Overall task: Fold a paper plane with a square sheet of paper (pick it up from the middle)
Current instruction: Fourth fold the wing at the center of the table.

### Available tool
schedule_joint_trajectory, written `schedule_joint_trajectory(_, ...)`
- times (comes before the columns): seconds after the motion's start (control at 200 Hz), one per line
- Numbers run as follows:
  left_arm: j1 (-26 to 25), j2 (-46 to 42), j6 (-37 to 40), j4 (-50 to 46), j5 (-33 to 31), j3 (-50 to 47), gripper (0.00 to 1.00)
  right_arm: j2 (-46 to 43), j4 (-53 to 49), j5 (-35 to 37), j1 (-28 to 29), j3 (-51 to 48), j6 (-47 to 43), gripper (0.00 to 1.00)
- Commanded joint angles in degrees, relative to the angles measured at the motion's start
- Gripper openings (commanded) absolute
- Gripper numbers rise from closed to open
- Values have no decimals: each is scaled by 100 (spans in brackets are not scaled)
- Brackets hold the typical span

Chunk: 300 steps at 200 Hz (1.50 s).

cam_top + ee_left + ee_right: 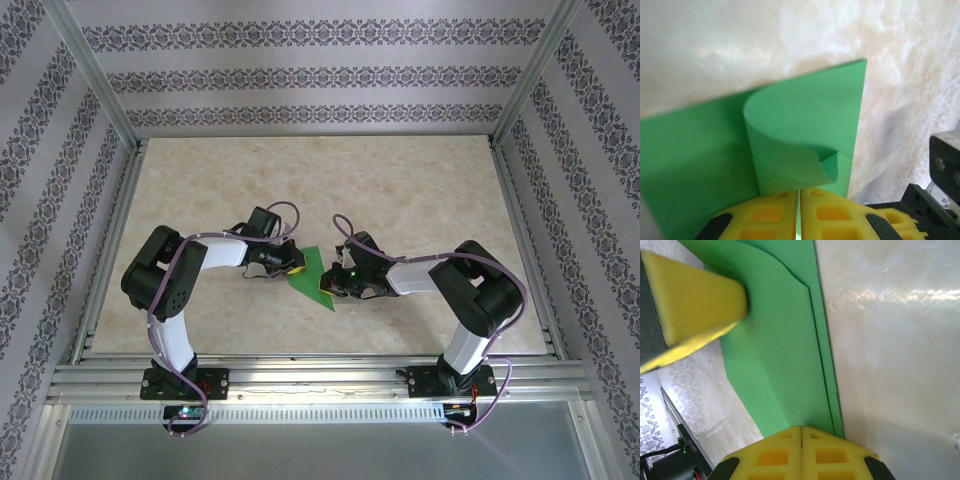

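The square sheet of paper (312,272) is bright green and lies folded on the table between the two grippers. In the left wrist view the sheet of paper (805,115) has one flap curled up and over from my left gripper (800,191). That gripper is shut on the flap's edge, with a thin green strip showing between its yellow fingers. In the right wrist view my right gripper (801,427) is shut, with nothing between its fingers. Its tips sit on the layered paper (785,350) near a straight folded edge. The left gripper's yellow finger (695,295) shows there at the upper left.
The tabletop (400,190) is pale and marble-patterned. Aluminium rails (300,375) frame it, and patterned walls stand at the back and sides. The right arm's black body (945,165) is close to the right of the left gripper.
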Motion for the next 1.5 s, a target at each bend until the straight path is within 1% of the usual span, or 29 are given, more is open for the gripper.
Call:
schedule_joint_trajectory(0.0,389,213,346,-448,-362,153,10,245,-1056,315,-6,-319,-177,0)
schedule_joint_trajectory(0.135,680,309,508,-637,-331,345,10,245,-1059,314,-10,-311,-186,0)
schedule_joint_trajectory(0.33,943,376,767,-1052,-386,669,10,236,-1078,279,-6,-294,-212,0)
schedule_joint_trajectory(0.44,951,273,790,-1150,-260,803,10,236,-1097,253,-6,-269,-234,0)
schedule_joint_trajectory(0.54,950,-16,670,-1063,-109,768,10,236,-1100,253,-7,-267,-231,0)
schedule_joint_trajectory(0.659,826,-413,463,-803,22,593,10,234,-1105,258,-6,-258,-228,0)
schedule_joint_trajectory(0.774,530,-565,299,-493,204,441,10,220,-1101,275,-6,-274,-221,0)
schedule_joint_trajectory(0.959,119,-210,5,38,361,277,10,220,-1108,273,-6,-283,-222,0)
schedule_joint_trajectory(1.034,98,-42,-184,358,432,189,10,234,-1097,277,-14,-278,-212,0)
schedule_joint_trajectory(1.099,116,35,-53,185,230,225,10,253,-1108,249,-13,-259,-231,0)
schedule_joint_trajectory(1.184,202,130,197,-112,43,303,10,249,-1123,237,-7,-245,-238,0)
schedule_joint_trajectory(1.319,535,336,288,4,76,243,11,227,-1138,236,-19,-258,-256,0)
schedule_joint_trajectory(1.404,726,476,420,-183,148,372,11,227,-1157,231,-26,-249,-282,0)
schedule_joint_trajectory(1.494,943,432,522,-249,118,395,12,219,-1156,235,-24,-275,-285,0)
